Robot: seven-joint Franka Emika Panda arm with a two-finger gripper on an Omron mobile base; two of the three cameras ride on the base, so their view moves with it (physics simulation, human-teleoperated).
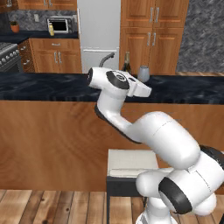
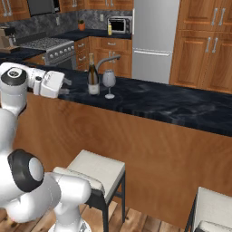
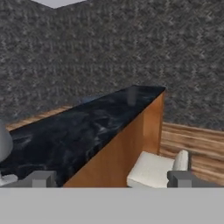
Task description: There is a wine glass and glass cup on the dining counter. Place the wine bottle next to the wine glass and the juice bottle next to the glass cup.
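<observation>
Counting: one wine bottle (image 2: 93, 74) | one wine glass (image 2: 108, 80) | fingers (image 3: 41, 178) spread, empty

I'm looking into a home kitchen. Wooden cabinets (image 1: 153, 26) with metal handles line the back wall around a tall pale fridge (image 1: 98, 30), and a microwave (image 1: 60, 24) sits on the far black surface. From the right base view I see a stove (image 2: 47, 45) with burners at the left. In front of me runs the dining counter (image 2: 172, 106), black marbled on top with a plain wooden front, cushioned stools (image 2: 97, 170) drawn up to it on a wood-plank floor (image 1: 52, 205). A speckled grey wall (image 3: 109, 48) closes off the room.
</observation>
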